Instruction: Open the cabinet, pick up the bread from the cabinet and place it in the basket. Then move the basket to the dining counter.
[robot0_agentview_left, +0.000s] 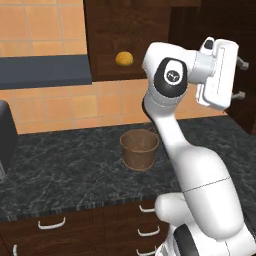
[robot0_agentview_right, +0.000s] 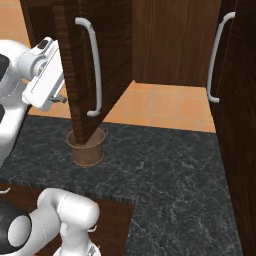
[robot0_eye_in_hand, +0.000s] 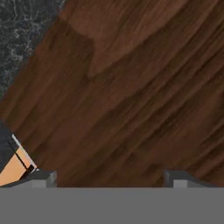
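The cabinet takes up the upper wall, dark brown wood grain, and its door stands swung out toward the robot, seen nearly edge-on in the right base view with a long silver bar handle running down its face. A second dark door with a handle of the same kind stands at the right of that view. Below, the black marbled worktop runs across the scene in front of an orange tiled wall, with dark drawers and small curved white handles under its front edge. A dark appliance sits at the far left of the worktop, cut off by the frame.

The white arm rises from the base and bends at a dark joint, its hand raised at cabinet height, close to the inner side of the open door. The jaws point at the door and stand wide apart, holding nothing; in the hand view the two dark tips sit far apart with bare wood between them.

The basket, round, rusty brown and tapering, stands on the worktop below the cabinet; in the right base view the lower corner of the door hides part of it.

The bread, a small golden round loaf, lies on the cabinet shelf inside the opened cabinet, left of the arm's upper joint and well above the basket.
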